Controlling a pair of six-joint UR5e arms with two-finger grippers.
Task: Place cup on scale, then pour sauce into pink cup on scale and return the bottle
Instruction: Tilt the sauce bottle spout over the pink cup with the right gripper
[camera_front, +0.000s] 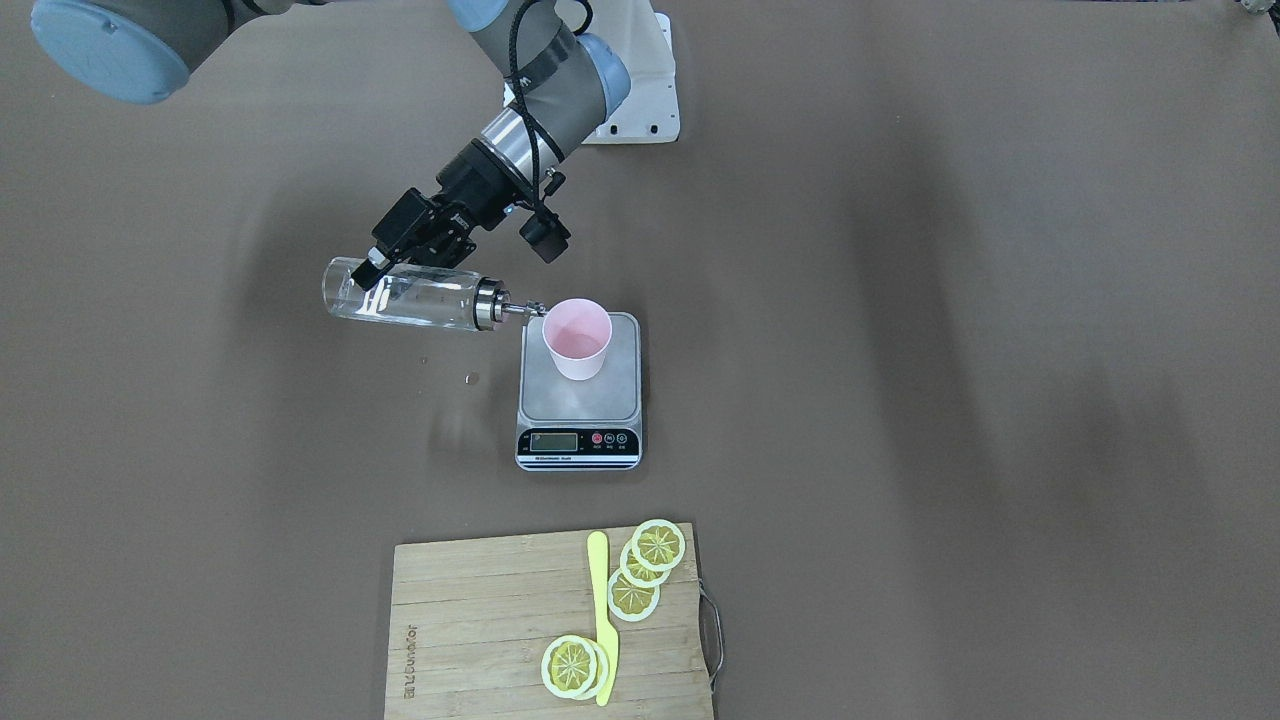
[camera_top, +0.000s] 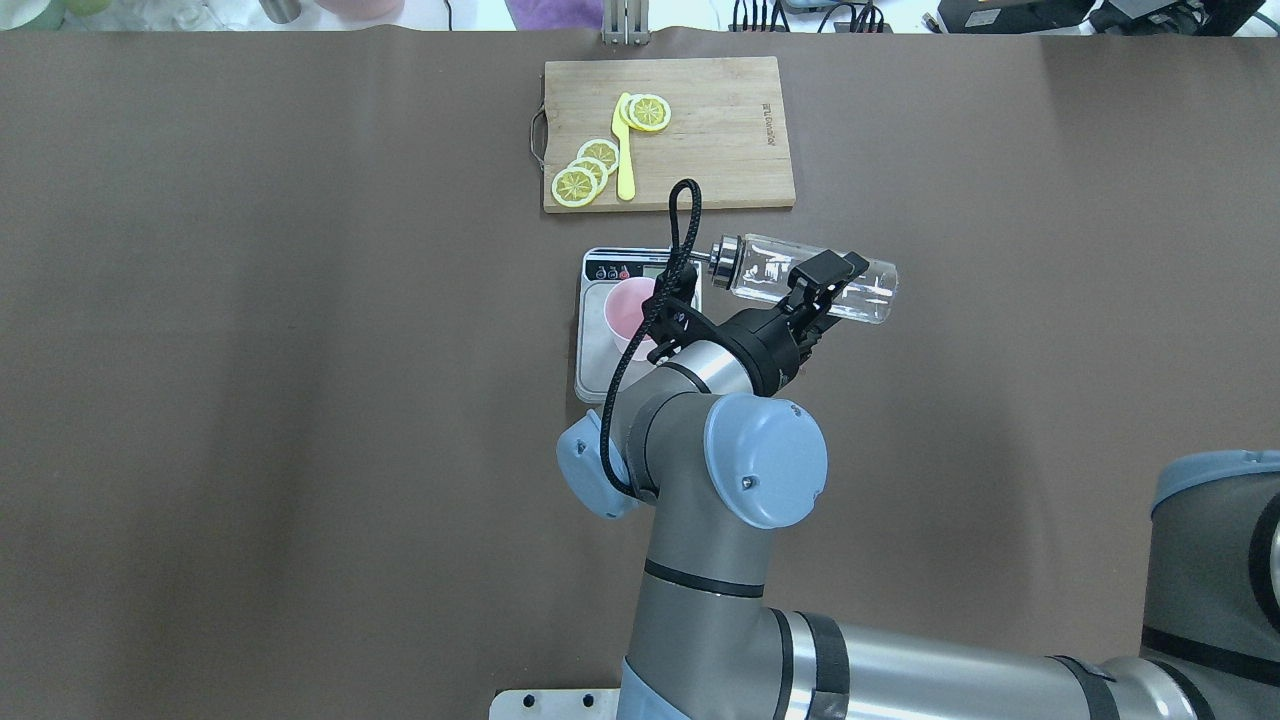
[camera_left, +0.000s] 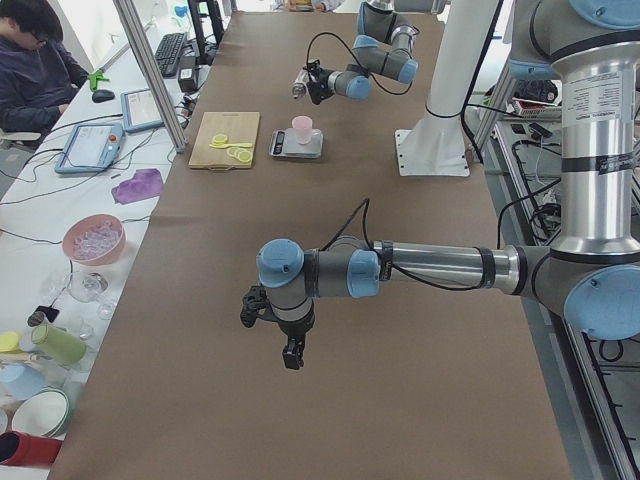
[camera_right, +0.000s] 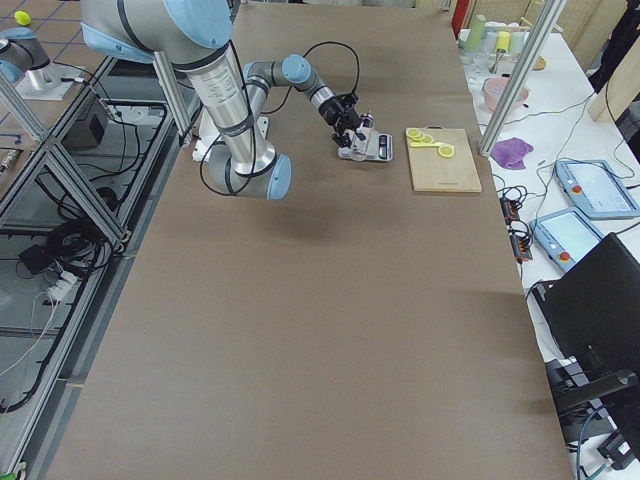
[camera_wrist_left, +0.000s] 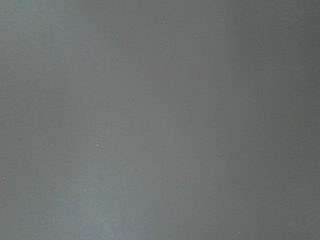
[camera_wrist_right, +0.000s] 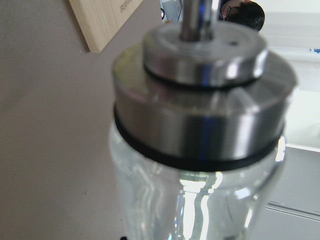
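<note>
The pink cup (camera_front: 577, 340) stands upright on the steel platform of the scale (camera_front: 580, 400), toward its far side. My right gripper (camera_front: 381, 267) is shut on the clear glass bottle (camera_front: 410, 295), which it holds lying almost level. The bottle's silver spout (camera_front: 522, 310) reaches the cup's rim. The sauce is too clear to make out in the glass. From overhead, the bottle (camera_top: 760, 270) lies right of the cup (camera_top: 628, 312). The right wrist view is filled by the bottle's metal cap (camera_wrist_right: 200, 120). My left gripper (camera_left: 292, 357) hangs over bare table far from the scale; whether it is open I cannot tell.
A wooden cutting board (camera_front: 480, 620) with lemon slices (camera_front: 640, 575) and a yellow knife (camera_front: 602, 620) lies beyond the scale on the operators' side. Two small spots (camera_front: 470, 378) mark the table below the bottle. A person sits by the table's far corner (camera_left: 30, 60).
</note>
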